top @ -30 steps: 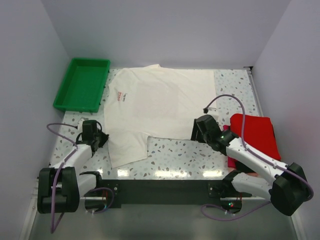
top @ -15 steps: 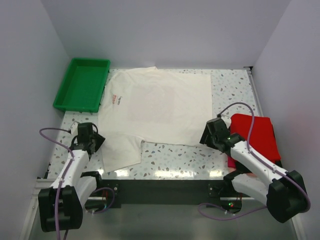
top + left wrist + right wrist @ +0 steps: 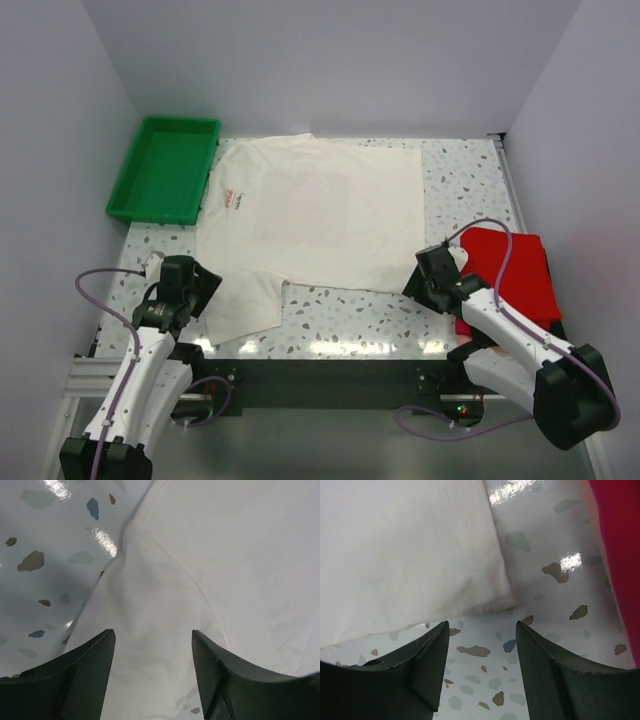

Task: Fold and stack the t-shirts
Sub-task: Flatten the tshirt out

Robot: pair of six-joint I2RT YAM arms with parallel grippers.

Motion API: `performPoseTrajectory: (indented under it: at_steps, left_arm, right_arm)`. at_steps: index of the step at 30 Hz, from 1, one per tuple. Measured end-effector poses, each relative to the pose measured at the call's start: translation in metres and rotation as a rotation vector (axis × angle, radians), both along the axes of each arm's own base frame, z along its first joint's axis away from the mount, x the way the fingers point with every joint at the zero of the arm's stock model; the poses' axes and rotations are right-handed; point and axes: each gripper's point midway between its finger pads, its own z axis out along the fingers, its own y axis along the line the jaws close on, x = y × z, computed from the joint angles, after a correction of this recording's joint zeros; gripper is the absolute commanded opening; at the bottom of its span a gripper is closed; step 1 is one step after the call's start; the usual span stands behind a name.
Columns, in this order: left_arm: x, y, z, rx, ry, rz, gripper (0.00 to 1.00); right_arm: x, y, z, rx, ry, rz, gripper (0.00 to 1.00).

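Showing green tray (image 3: pixel 165 170) far left beside off-white t-shirt (image 3: pixel 320 210); left pincer (image 3: pixel 151 636), right pincer (image 3: pixel 482 627) spread wide, gripping nothing, at its near corners.

A big t-shirt (image 3: pixel 320 210) lies spread flat in the middle of the table (image 3: pixel 350 305). The tray (image 3: pixel 180 122) sits in the upper left of the frame, just beside the shirt's left edge. A second t-shirt (image 3: pixel 520 270) lies on the table at the right. The left gripper (image 3: pixel 203 288) is over the big shirt's lower left sleeve. The right gripper (image 3: pixel 422 277) is at that shirt's lower right corner, between the two shirts.
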Motion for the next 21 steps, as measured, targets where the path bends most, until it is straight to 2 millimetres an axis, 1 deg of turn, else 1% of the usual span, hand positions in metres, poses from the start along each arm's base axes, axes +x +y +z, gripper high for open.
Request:
performPoseTrajectory:
  at_steps: [3,6,10,15,18,19,21]
  left_arm:
    - [-0.012,-0.001,-0.005,-0.011,0.038,0.022,0.59]
    - [-0.020,-0.001,-0.006,-0.015,0.050,0.041,0.54]
    - [-0.028,-0.002,-0.014,-0.007,0.103,0.054,0.52]
    - [-0.037,-0.005,-0.035,0.057,0.251,0.032,0.52]
    - [-0.041,-0.011,-0.044,0.102,0.321,0.003,0.53]
    - [-0.042,-0.013,-0.048,0.115,0.343,-0.006,0.52]
    - [-0.045,-0.014,-0.054,0.134,0.377,-0.013,0.47]
  right_arm:
    - [-0.003,0.001,-0.005,0.012,0.009,0.000,0.58]
    - [-0.005,0.003,-0.010,0.020,0.017,0.006,0.58]
    - [0.002,0.004,-0.012,0.029,0.008,0.001,0.57]
    - [0.013,0.005,-0.011,0.061,-0.011,-0.017,0.57]
    - [0.016,0.002,-0.010,0.078,-0.012,-0.030,0.57]
    - [0.016,0.001,-0.010,0.080,-0.012,-0.036,0.57]
    - [0.017,-0.001,-0.010,0.086,-0.009,-0.043,0.57]
